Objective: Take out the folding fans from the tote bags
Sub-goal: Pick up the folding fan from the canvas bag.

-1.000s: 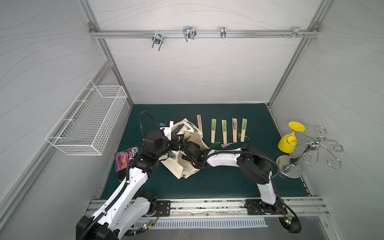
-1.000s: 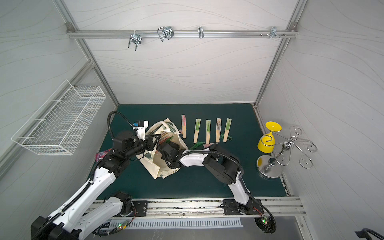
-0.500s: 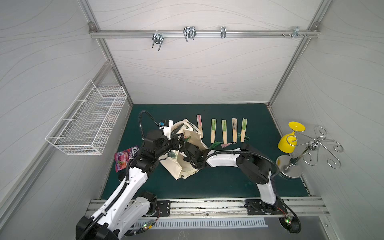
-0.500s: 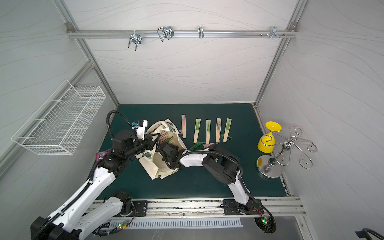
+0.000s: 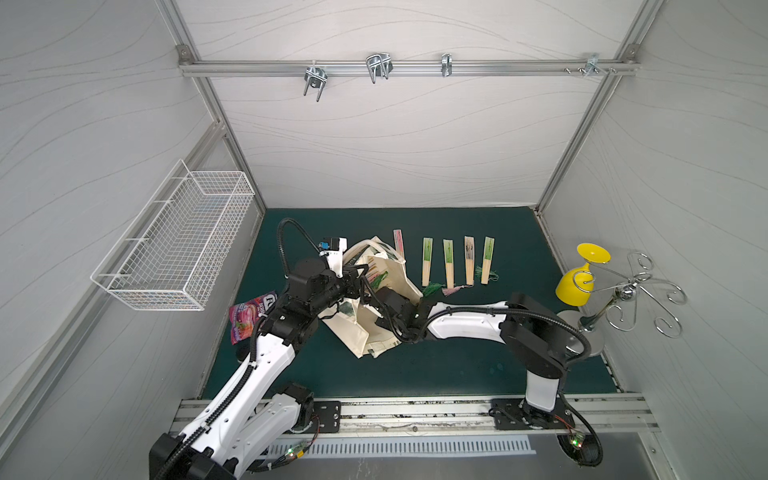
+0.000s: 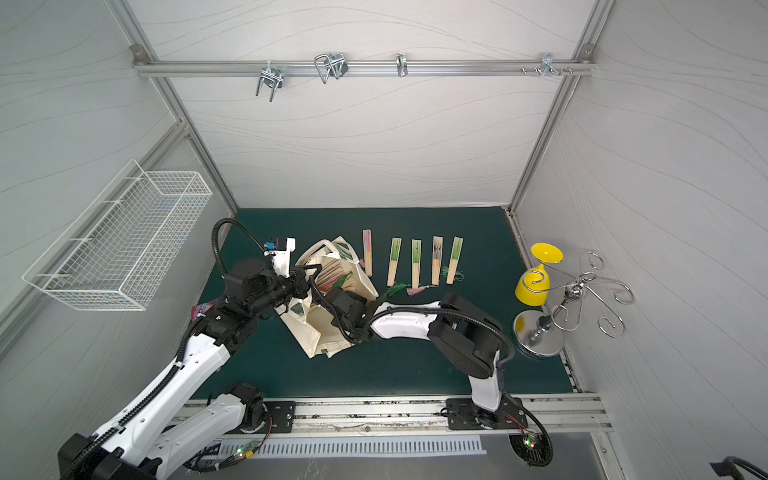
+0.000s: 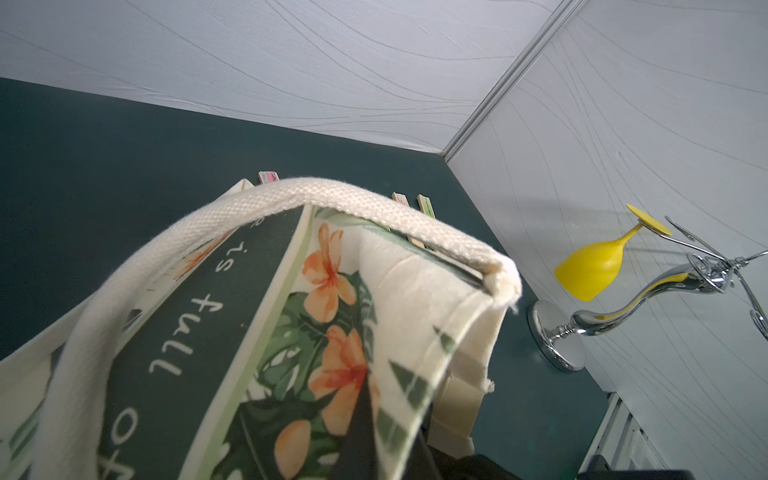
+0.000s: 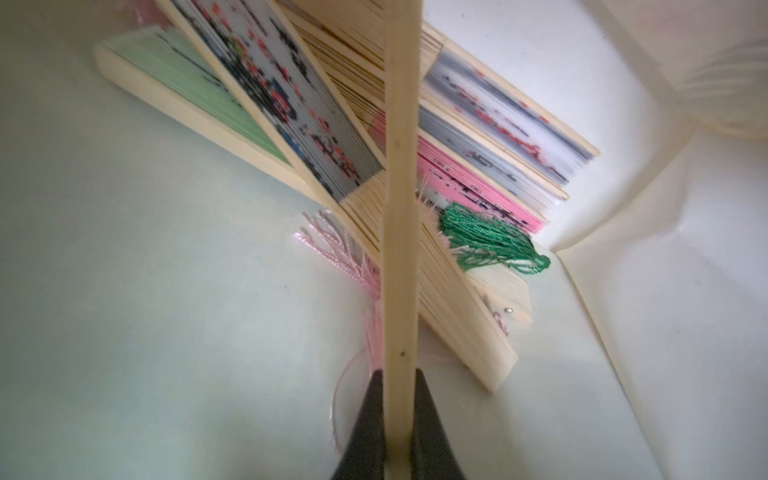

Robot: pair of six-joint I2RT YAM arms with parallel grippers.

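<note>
The left claw [image 5: 355,277] is pinching shut on the upper edge of the tote bag [image 5: 360,332] and lifting its printed side. This seems meant to be holding the mouth open and the bag steady while the other arm is reaching in. In the left wrist view a cream handle [image 7: 316,195] is arching over that printed side.

The right claw [image 8: 399,376] is sitting deep inside the bag. Its dark fingers [image 8: 368,419] are squeezing closed on the bamboo edge of one fan [image 8: 400,187], apparently near its narrow end. Gripping the thin edge is probably giving the firmest hold on so slim a thing. That fan is lying across a pile of fans [image 8: 478,166] resting crossed on the bag's floor, with a green tassel [image 8: 490,245] and a pink tassel [image 8: 332,245] trailing among them.

So the job is looking partly done. Five fans [image 5: 448,262] are lying on the table [image 5: 457,365] in a row beside the bag, tassels toward the robot. They are lying apart from one another, likely so each is staying easy to reach. Several more are waiting inside the bag.

The next pull is calling for a straight draw out through the mouth, since a tassel or a crossed rib could be snagging and dragging neighbours along.
</note>
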